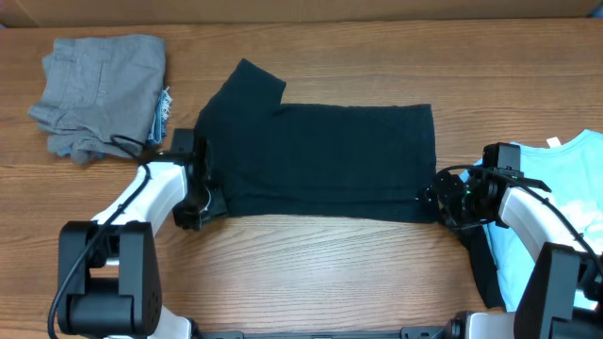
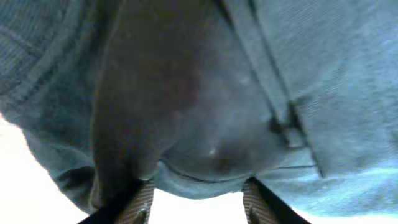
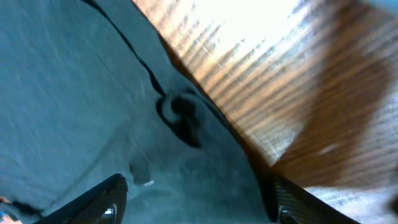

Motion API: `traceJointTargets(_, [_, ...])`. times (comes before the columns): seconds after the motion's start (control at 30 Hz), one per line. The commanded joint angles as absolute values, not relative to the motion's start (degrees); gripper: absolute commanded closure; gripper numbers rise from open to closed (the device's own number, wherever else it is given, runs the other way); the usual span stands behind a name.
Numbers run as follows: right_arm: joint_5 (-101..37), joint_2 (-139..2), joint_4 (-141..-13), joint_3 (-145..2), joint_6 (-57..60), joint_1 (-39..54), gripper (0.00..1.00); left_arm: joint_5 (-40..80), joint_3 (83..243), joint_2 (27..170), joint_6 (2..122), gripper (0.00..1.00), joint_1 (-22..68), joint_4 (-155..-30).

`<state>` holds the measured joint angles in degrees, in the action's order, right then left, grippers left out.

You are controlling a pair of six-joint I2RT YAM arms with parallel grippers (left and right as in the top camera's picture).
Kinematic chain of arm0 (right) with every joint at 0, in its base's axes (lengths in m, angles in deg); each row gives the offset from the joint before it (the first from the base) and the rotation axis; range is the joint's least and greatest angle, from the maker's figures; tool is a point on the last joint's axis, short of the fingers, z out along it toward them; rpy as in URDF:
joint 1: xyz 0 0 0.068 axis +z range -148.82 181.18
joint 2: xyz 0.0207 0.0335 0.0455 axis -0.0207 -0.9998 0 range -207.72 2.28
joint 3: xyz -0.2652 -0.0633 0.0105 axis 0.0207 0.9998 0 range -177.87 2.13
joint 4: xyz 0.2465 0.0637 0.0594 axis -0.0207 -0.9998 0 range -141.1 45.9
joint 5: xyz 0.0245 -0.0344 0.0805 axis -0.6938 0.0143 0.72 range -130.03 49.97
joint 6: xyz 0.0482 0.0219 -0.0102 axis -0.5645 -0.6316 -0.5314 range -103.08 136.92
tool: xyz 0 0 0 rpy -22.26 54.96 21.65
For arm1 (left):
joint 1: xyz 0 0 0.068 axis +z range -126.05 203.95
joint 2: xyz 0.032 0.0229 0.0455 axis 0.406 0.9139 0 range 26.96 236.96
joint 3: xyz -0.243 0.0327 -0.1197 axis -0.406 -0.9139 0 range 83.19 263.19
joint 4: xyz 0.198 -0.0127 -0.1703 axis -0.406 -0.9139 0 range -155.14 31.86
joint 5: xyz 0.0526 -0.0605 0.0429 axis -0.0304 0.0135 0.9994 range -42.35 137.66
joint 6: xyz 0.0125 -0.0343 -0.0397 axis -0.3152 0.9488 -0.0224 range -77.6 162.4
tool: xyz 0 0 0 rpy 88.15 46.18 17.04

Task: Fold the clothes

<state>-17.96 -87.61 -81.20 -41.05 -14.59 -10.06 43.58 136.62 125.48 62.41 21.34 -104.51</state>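
A brown wood-grain table [image 1: 320, 273] fills the overhead frame; a paler tan strip [image 1: 283, 8] runs along the frame's top edge.

The black T-shirt [image 1: 320, 155] is plain and dark, though my wrist cameras wash it to a bluish grey. The folded garments [image 1: 99, 89] are mottled grey and the second T-shirt [image 1: 579, 174] is light blue. The table [image 1: 330, 273] is warm brown wood grain. My left arm [image 1: 151, 193] is white with black joints.

One black T-shirt [image 1: 330, 155], one light blue T-shirt [image 1: 570, 184] and one pile of grey folded garments [image 1: 99, 89].
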Motion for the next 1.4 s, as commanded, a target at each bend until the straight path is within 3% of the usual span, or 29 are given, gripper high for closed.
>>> traceJointTargets(0.0, [-19.4,-88.3,-80.3,-39.7,-16.0,-10.0,0.28,43.1,134.8,126.2,63.4,0.56,21.6,-103.7])
traceJointTargets(0.3, [-19.9,-88.3,-75.8,-36.0,-16.4,-10.0,0.55,43.1,134.8,126.2,63.5,0.73,21.7,-102.2])
traceJointTargets(0.47, [-22.2,-88.3,-76.8,-35.9,-16.3,-10.2,0.83,43.1,134.8,126.2,63.5,0.91,21.8,-102.6])
traceJointTargets(0.53, [-22.2,-88.2,-78.6,-36.7,-16.1,-10.7,0.88,43.2,134.9,126.2,63.5,0.96,21.8,-103.7])
traceJointTargets(0.7, [-22.8,-86.6,-87.8,-40.6,-14.1,-11.8,0.93,43.8,134.9,126.1,63.9,0.96,22.8,-108.4])
traceJointTargets(1.03, [-27.4,-80.1,-103.2,-43.0,-13.5,-11.7,0.93,46.6,134.9,124.8,64.7,0.95,29.9,-119.7])
traceJointTargets(1.1, [-27.4,-79.8,-103.7,-43.0,-13.5,-11.7,0.92,46.5,134.9,124.6,64.7,0.85,30.7,-120.6])
traceJointTargets(1.13, [-27.4,-79.7,-103.6,-43.0,-13.5,-11.7,0.84,46.2,134.9,124.6,64.7,0.75,30.7,-120.6])
traceJointTargets(1.2, [-27.4,-79.7,-103.0,-43.0,-13.5,-11.7,0.52,45.9,134.9,124.6,64.6,0.54,30.7,-120.4])
traceJointTargets(1.27, [-27.3,-79.7,-101.8,-43.3,-13.5,-11.7,0.44,44.9,134.9,124.6,63.9,0.5,30.7,-120.5])
traceJointTargets(1.37, [-24.3,-79.7,-99.9,-45.7,-9.0,-11.7,0.43,42.8,135.8,124.6,61.6,0.51,30.7,-122.3])
